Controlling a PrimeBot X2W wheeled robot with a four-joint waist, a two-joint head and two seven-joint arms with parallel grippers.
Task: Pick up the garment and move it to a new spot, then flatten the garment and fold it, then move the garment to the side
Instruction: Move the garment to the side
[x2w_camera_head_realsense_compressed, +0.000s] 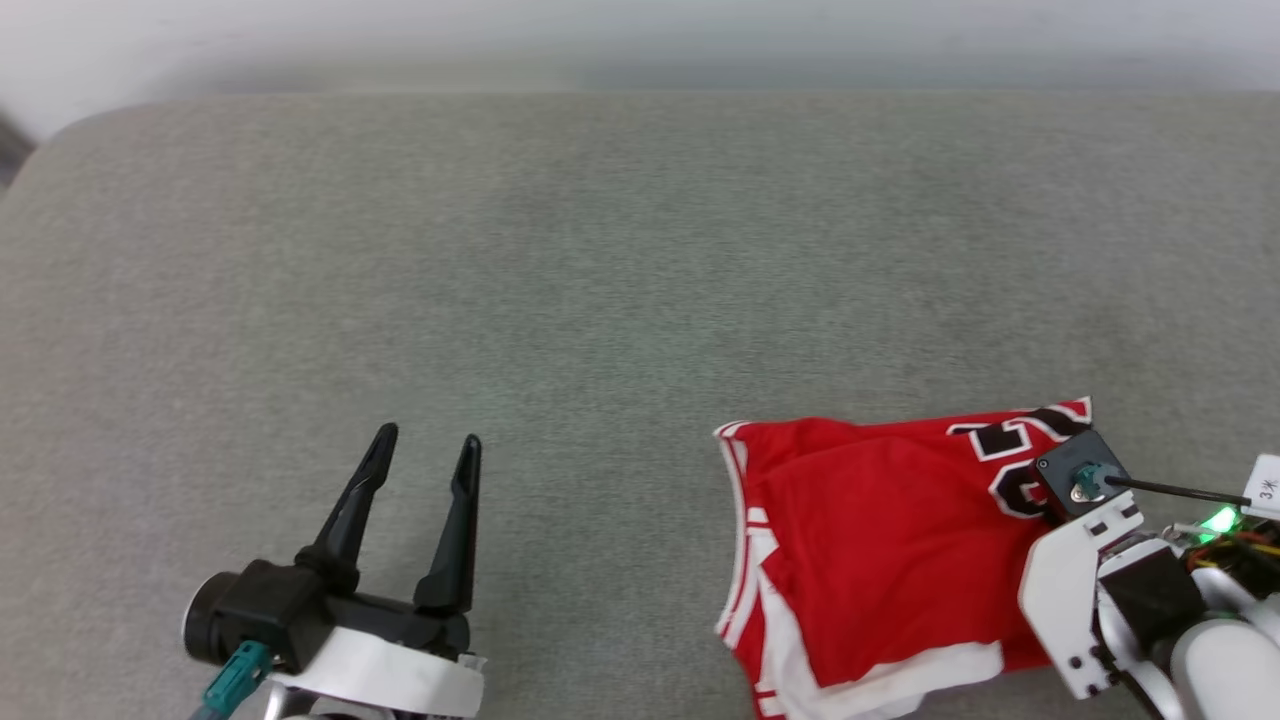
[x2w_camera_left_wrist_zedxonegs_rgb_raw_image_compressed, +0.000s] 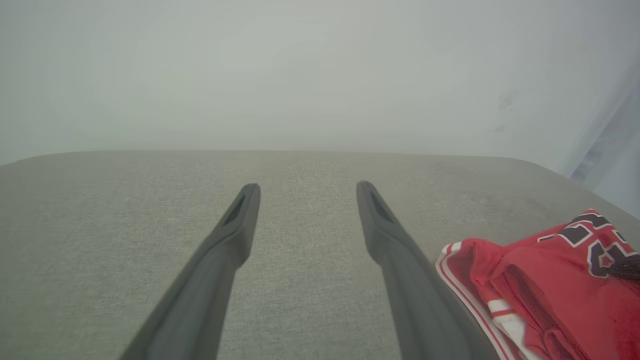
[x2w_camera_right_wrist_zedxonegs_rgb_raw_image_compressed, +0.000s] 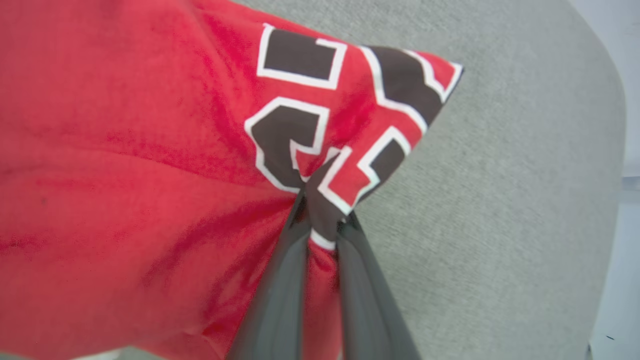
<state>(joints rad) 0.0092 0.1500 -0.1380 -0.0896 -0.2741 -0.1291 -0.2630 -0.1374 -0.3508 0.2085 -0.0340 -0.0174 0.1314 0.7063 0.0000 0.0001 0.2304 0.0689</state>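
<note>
The garment (x2w_camera_head_realsense_compressed: 880, 540) is a red jersey with white striped trim and black white-outlined numbers, lying folded at the lower right of the grey surface. Its bunched edge also shows in the left wrist view as the garment (x2w_camera_left_wrist_zedxonegs_rgb_raw_image_compressed: 545, 280). In the right wrist view my right gripper (x2w_camera_right_wrist_zedxonegs_rgb_raw_image_compressed: 322, 212) is shut, pinching a fold of the garment (x2w_camera_right_wrist_zedxonegs_rgb_raw_image_compressed: 125, 165) at the black numbers. In the head view my right gripper's wrist (x2w_camera_head_realsense_compressed: 1085, 485) sits over the numbered corner, its fingers hidden beneath it. My left gripper (x2w_camera_head_realsense_compressed: 425, 445) stands open at the lower left, well apart from the cloth, nothing between its fingers (x2w_camera_left_wrist_zedxonegs_rgb_raw_image_compressed: 240, 220).
The grey fabric surface (x2w_camera_head_realsense_compressed: 600, 280) spreads wide to the left and back of the garment. Its rounded far edge meets a pale wall (x2w_camera_head_realsense_compressed: 640, 40). The surface's right edge (x2w_camera_right_wrist_zedxonegs_rgb_raw_image_compressed: 607, 200) runs well away from the pinched corner.
</note>
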